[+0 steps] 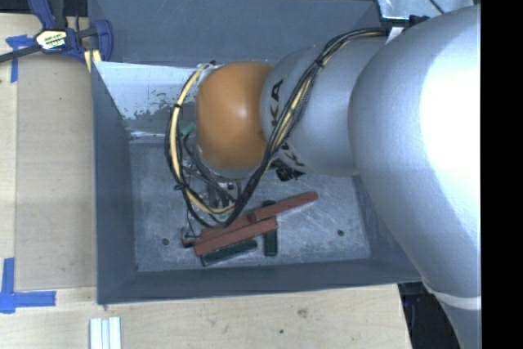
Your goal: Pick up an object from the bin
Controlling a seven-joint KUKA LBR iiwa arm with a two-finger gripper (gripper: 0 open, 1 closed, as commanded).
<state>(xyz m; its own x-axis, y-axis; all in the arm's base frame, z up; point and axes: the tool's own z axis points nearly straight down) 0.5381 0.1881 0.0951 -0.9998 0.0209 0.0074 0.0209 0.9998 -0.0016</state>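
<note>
Gripper (209, 194) masked by cables (175, 145): grasp state cannot be told. Reddish-brown bar (255, 225) laid slantwise on bin (114, 200) floor, dark slab (233, 252) alongside.

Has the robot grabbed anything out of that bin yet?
Done: the arm's orange-capped wrist is down inside the grey metal bin. In hand: it hangs over the left end of a long reddish-brown flat bar, which lies on a dark bar on the bin floor. Left: the grasp and the lift. The wrist hides whether anything is gripped.
</note>
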